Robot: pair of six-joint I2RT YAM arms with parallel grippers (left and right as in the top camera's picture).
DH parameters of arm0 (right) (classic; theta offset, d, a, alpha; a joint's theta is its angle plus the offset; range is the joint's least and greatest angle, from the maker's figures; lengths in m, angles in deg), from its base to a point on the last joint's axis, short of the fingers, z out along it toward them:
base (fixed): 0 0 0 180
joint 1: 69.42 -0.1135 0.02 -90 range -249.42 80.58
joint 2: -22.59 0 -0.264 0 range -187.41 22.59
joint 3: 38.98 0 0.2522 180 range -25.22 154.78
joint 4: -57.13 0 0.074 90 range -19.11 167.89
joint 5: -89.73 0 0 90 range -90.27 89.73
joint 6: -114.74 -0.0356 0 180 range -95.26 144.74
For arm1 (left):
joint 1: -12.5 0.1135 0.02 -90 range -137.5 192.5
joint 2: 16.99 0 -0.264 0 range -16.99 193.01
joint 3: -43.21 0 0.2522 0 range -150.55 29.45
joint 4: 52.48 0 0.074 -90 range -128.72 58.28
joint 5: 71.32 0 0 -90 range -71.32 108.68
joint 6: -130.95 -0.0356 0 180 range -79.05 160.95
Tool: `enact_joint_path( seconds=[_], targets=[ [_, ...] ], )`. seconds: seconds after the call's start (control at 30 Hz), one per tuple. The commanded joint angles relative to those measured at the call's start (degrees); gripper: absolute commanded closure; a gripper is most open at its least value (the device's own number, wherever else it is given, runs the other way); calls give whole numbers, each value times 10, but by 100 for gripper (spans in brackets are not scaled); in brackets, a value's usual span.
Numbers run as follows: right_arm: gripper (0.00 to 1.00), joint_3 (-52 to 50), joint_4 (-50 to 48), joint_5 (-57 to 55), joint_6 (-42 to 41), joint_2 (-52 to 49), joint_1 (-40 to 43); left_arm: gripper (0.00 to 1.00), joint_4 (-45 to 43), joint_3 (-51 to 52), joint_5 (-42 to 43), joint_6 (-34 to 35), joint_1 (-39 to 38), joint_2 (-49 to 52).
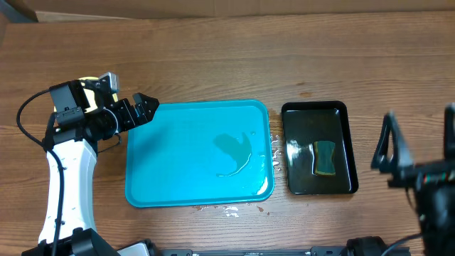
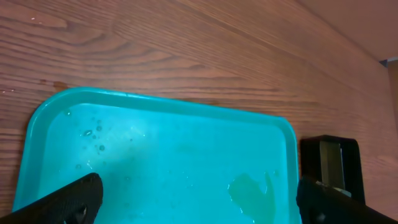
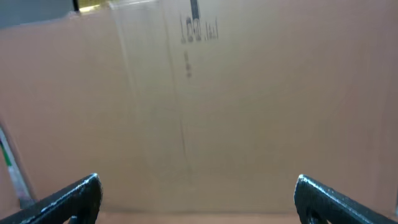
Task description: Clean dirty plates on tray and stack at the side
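Two trays lie on the one wooden desk (image 1: 213, 64) — one large turquoise-blue rectangular plastic tray (image 1: 170, 163) in the middle of the frame and one smaller glossy black rectangular tray (image 1: 298, 181) to its right. One green-and-yellow sponge (image 1: 325, 158) sits in the black one. One darker wet patch (image 1: 234, 151) marks the turquoise tray. Two robot hands show — the left hand (image 1: 147, 107) at centre left, the right hand (image 1: 419, 121) at the right edge.
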Motion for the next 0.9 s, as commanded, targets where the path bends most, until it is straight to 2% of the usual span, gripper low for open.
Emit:
enact_joint_path(
  seconds=[0.0,0.23,0.37,0.63,0.87],
  targets=[
    [0,-117,-54,18,10,79,2,0,-1,-6,1,-9,-1,4],
    [0,-336,-328,73,8,179,16,0,-1,-7,1,-9,-1,4],
    [0,-419,-428,85,7,201,16,0,-1,-6,1,-9,0,4],
    [0,-517,-433,91,7,236,16,0,-1,-7,1,-9,-1,4],
    [0,-545,-348,87,8,236,16,0,-1,-7,1,-9,-1,4]
  ],
)
